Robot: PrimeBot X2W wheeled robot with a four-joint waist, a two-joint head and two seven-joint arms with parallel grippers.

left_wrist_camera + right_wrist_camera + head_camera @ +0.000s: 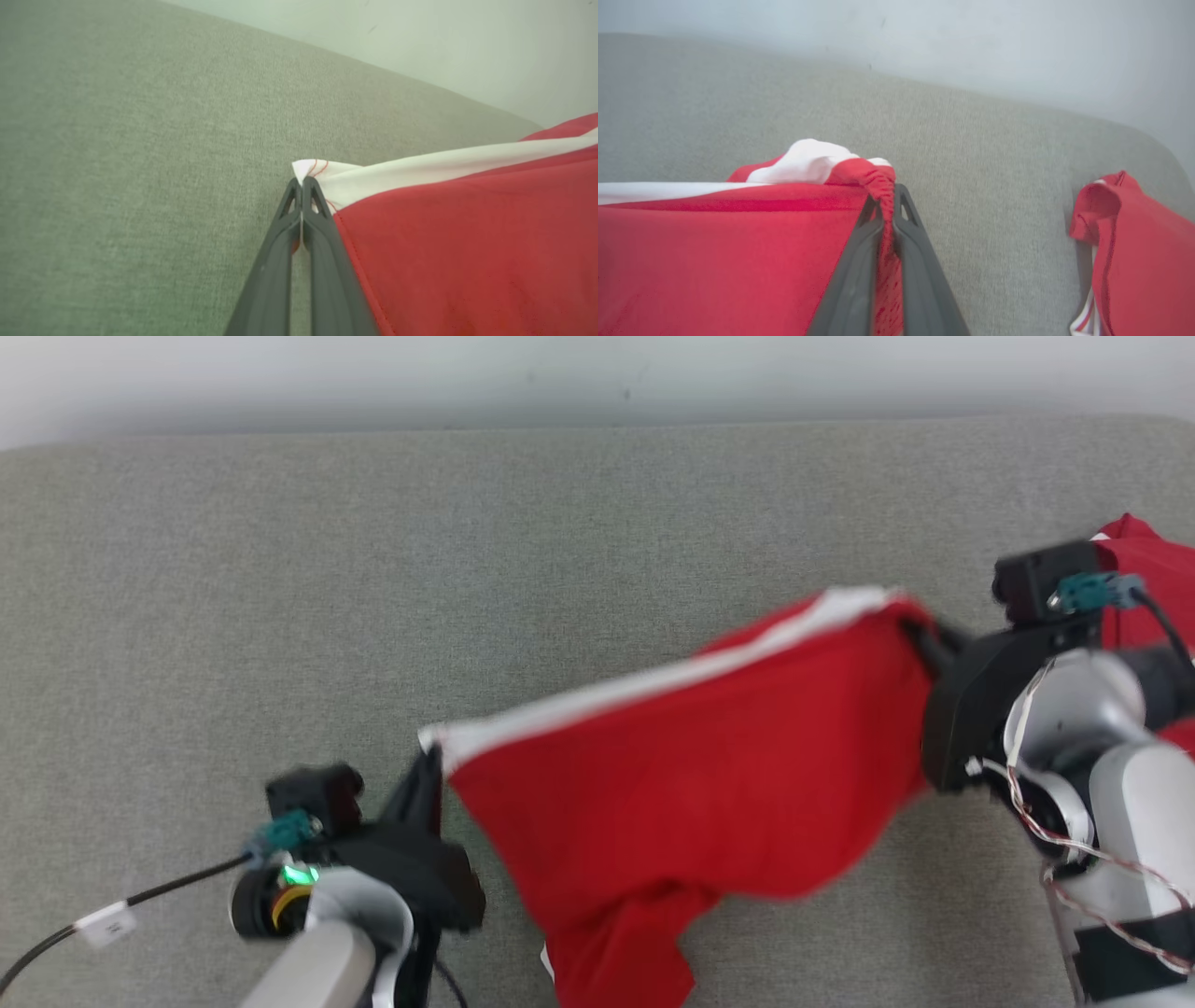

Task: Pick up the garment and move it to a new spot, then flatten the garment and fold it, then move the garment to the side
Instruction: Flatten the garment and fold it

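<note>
A red garment with a white band along its top edge hangs stretched between my two grippers above the grey cloth surface. My left gripper is shut on its left corner; the left wrist view shows the white corner pinched between the dark fingertips. My right gripper is shut on the right end, where bunched red fabric sits between the fingers. The garment's lower part droops toward the near edge.
A second red garment lies at the far right of the grey surface, also seen as a red heap to the right in the right wrist view. A pale wall runs behind. A black cable trails at lower left.
</note>
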